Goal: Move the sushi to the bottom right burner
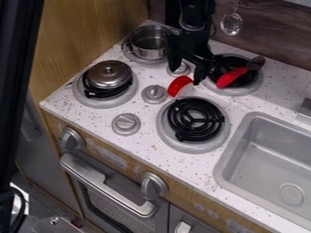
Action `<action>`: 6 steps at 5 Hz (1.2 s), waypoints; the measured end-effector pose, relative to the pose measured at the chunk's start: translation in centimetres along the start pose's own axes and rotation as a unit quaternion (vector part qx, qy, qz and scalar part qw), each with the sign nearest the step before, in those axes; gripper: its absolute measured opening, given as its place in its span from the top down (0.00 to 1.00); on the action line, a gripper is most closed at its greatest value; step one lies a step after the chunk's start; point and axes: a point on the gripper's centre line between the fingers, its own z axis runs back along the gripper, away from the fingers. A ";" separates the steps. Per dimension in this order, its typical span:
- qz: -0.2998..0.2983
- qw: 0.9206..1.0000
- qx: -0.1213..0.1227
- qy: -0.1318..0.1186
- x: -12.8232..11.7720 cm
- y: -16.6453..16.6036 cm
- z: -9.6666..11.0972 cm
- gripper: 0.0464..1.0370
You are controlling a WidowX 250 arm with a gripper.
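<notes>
1. The gripper's (186,75) 2 fingers stand wide apart, gripping nothing.
2. The sushi (180,86) is just below them, at the back edge of the bottom right burner (195,119).
3. Grasping seems the step in hand: centre both fingers over the sushi, lower, then close gently so it doesn't roll.
4. Stay clear of the red handle (232,77); lift above the coil before carrying.
</notes>
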 end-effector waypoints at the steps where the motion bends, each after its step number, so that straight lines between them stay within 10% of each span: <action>1: 0.000 1.000 -0.005 0.019 -0.7 -0.2 -1.6 0.04; 5: 0.032 0.999 0.000 0.020 1.5 2.5 -5.0 0.08; 6: 0.040 0.999 -0.010 0.016 1.6 2.2 -5.0 0.29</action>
